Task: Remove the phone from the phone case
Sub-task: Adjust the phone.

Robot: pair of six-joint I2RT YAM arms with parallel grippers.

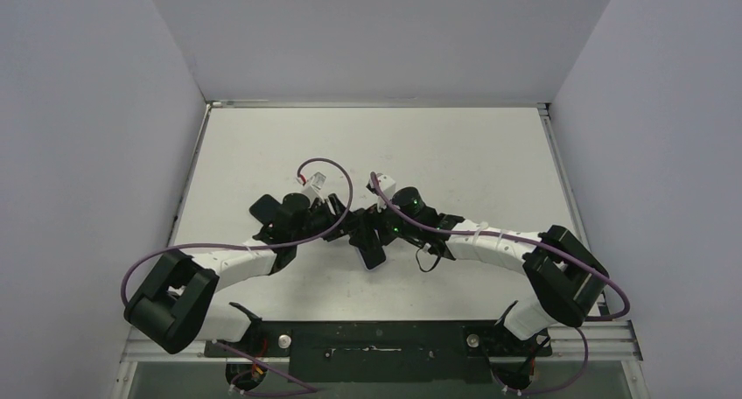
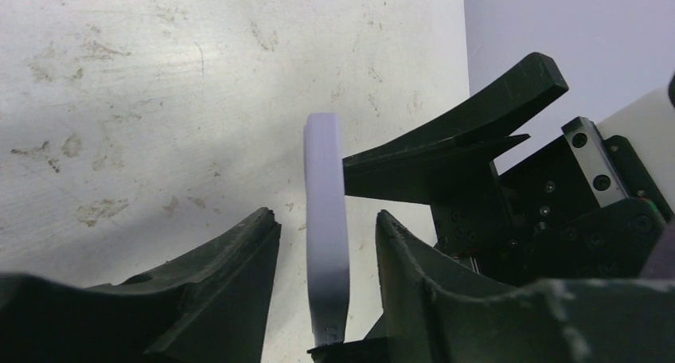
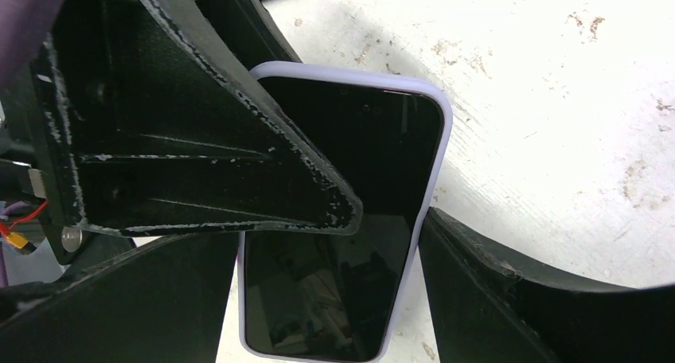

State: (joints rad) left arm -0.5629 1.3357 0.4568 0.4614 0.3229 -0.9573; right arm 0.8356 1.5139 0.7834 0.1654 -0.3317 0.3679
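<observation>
The phone is not out yet: it sits fully seated in its case, so the whole separation is left to do. The left gripper (image 2: 326, 220) straddles the thin edge of the lilac phone case (image 2: 323, 164), one finger to each face, jaws apart with a gap showing on both sides, so it holds nothing. Between the two grippers the phone (image 3: 350, 140) hangs, apparently clear of the table (image 2: 159, 76), edge-on to the left wrist camera and screen toward the right one. The right gripper (image 3: 330, 234) is clamped across the case's width, a finger against each long side, and carries it alone.

My judgement is that this is the set-up stage: the hold is made, the working grip is not. What remains is for the left fingers to get purchase, free a corner of the rim and draw the phone away.

The case is pale lilac and matte with rounded corners, its rim wrapping the glass with no gap at any visible point. It looks soft enough to flex. The screen is dark, glossy and reflective
</observation>
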